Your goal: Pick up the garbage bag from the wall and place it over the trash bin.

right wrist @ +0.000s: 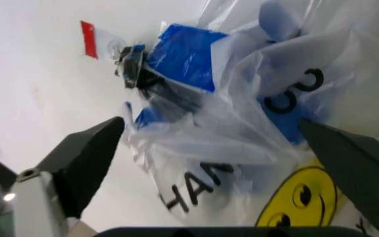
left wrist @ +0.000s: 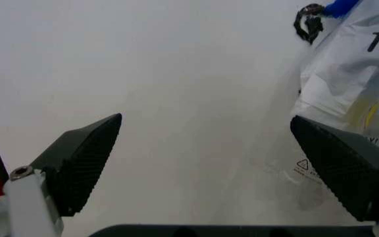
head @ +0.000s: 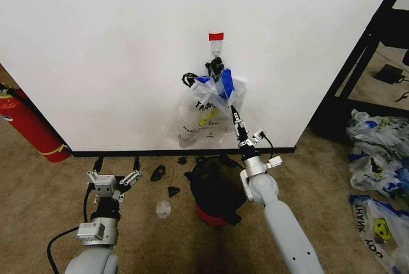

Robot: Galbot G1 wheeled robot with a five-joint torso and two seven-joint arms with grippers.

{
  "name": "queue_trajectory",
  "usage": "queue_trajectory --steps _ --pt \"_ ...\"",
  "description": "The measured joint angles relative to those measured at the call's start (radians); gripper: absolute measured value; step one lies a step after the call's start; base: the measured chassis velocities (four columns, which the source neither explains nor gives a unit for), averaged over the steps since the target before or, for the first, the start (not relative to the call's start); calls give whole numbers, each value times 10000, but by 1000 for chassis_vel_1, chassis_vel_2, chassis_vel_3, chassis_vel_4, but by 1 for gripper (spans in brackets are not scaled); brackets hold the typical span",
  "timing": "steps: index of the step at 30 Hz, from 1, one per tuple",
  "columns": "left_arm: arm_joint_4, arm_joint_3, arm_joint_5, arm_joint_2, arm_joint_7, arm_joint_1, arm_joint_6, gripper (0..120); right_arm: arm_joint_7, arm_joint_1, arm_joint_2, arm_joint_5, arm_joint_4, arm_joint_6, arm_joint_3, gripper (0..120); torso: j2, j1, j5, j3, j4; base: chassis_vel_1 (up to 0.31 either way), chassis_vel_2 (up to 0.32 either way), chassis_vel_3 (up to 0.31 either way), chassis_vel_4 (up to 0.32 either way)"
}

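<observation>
bag (head: 208, 111) hanging on the wall (head: 115, 44) hook under red tape, right gripper (head: 234, 113) spread wide right up at it, left gripper (head: 116, 170) wide too, held up left of the bag

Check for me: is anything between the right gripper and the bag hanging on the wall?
Nothing visible. The right gripper is raised to the garbage bag under the red-taped hook, and the right wrist view shows its fingers spread open with only bag plastic between them. The left gripper is held up too, facing bare wall.
</observation>
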Motion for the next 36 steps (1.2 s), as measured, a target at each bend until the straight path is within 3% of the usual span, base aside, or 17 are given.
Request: queue_trajectory --steps 12,17,27,36 --pt "115 133 154 -90 5 -137 25 100 232 500 472 223 -262 -304 20 100 0 0 2 0 -1 0 0 0 0" --pt "169 158 195 -144 7 -141 28 100 1114 898 725 223 -339 -74 116 100 0 0 2 0 0 0 0 0 0" --pt "192 166 243 -224 9 -87 -34 100 1056 825 621 -879 -508 -140 -172 100 -1 0 3 0 -1 0 0 0 0" --pt "105 148 271 -225 5 -9 -57 100 1173 1232 703 -1395 -857 -151 -52 68 -1 0 3 -1 0 0 0 0 0"
